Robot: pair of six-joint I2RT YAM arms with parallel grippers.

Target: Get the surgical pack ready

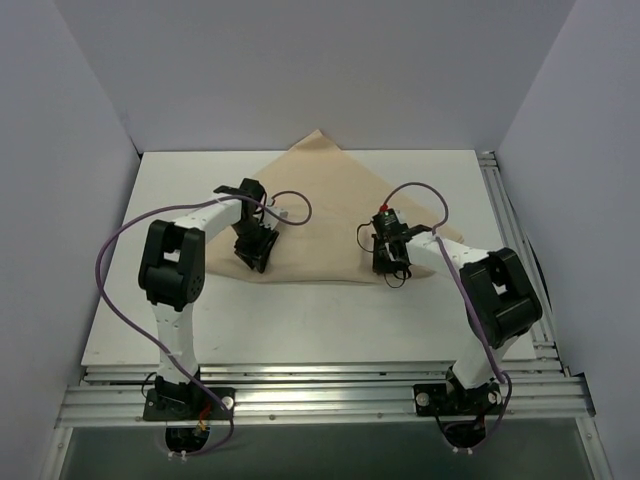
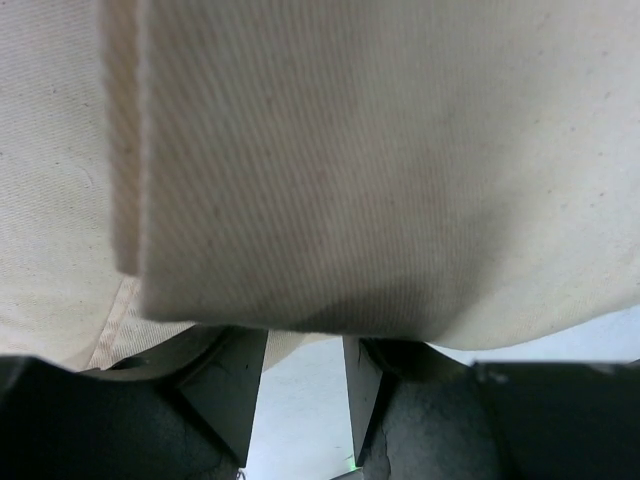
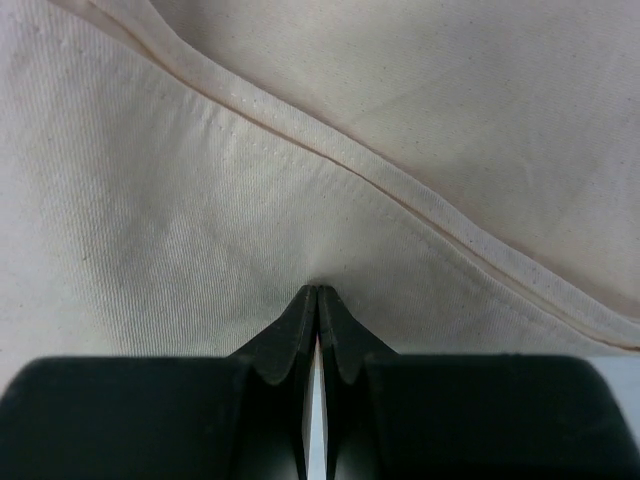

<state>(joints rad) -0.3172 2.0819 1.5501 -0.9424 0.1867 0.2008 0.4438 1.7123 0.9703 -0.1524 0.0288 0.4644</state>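
Soft tan woven cloth sheet (image 1: 330,195), folded into a triangle, lies mid white desk (image 1: 120,310) toward the far edge. Limp, light, drapes; pinch it at the hemmed near edge. Left gripper (image 2: 305,345) jaws spread at the fold. Right gripper (image 3: 317,292) clenched, apparently resting on fabric.

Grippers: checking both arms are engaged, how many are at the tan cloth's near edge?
2. The left gripper, open, sits at the near-left edge of the tan cloth; the right gripper is shut, resting on its near-right edge.

The cloth sheet (image 1: 330,200) is plain tan, the table (image 1: 130,320) white, the cables (image 1: 104,250) purple.
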